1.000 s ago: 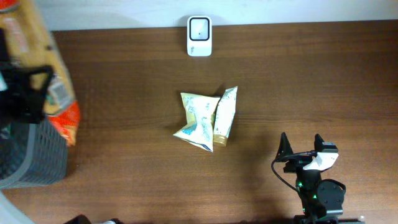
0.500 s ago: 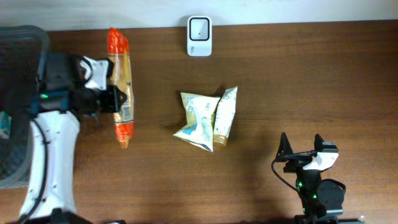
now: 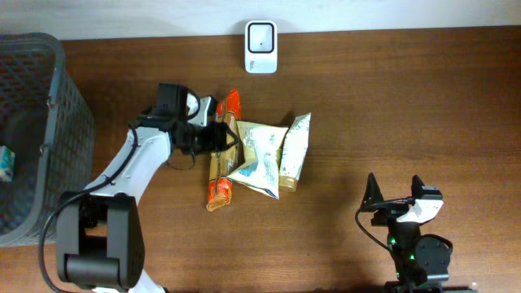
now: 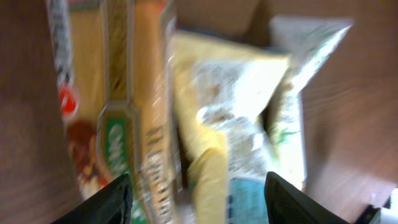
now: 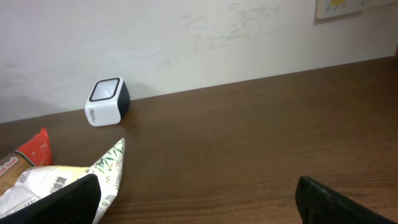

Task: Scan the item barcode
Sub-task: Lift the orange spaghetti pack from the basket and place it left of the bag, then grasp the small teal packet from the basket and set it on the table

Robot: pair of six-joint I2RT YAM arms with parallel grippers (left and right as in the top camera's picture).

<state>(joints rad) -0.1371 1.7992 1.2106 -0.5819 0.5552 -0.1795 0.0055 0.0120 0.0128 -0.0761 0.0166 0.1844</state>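
— Left end effector (image 3: 226, 135) pinching anything?
— No, spread above the orange snack packet (image 3: 217, 179), lying robot-side of the barcode scanner (image 3: 261, 47). Scanning looks undone; it has just been laid beside the other packets.

Orange-and-tan snack pack (image 3: 221, 163), white scanner (image 3: 261, 47), brown woodgrain table (image 3: 407, 106).

Packets (image 3: 262, 159) clutter centre — basket (image 3: 32, 138) blocks left — right side open.
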